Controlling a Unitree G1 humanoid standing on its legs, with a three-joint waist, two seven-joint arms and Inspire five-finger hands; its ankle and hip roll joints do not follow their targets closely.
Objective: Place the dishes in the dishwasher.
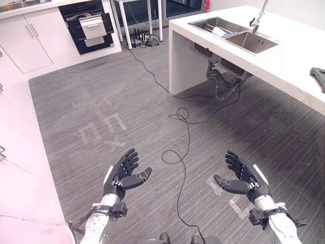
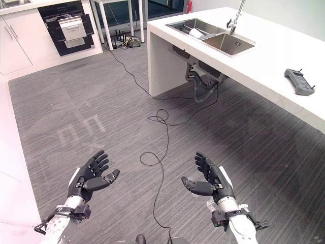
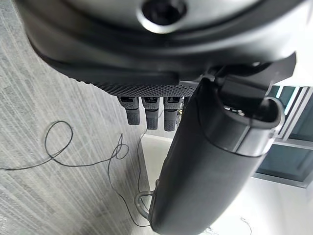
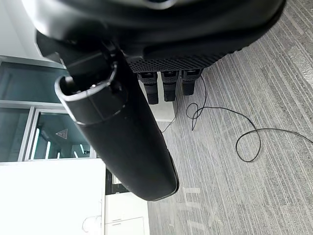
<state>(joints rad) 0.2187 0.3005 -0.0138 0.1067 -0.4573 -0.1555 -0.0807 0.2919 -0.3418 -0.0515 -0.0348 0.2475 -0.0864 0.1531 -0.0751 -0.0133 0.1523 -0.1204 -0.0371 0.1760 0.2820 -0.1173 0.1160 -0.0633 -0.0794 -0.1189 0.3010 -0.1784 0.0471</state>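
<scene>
Fingers on both hands are loosely spread with the thumbs sticking out sideways, and there's nothing in either one. The left hand [image 1: 124, 175] and right hand [image 1: 242, 179] just hang palms-in over the grey floor [image 1: 101, 101], well apart from everything.

So basically nothing's done yet, as far as I can tell. The only dish I can spot is something white sitting in the left basin of the sink [image 1: 231, 31], up at the far end of the white counter [image 1: 289, 56], near the tap [image 1: 258, 18]. A dark handheld device [image 2: 298, 81] lies near the counter's front edge. The dishwasher looks to be the dark open appliance [image 1: 87, 25] in the far cabinets, though I can't be sure. Everything is still ahead: walk over, grab, carry, load.
</scene>
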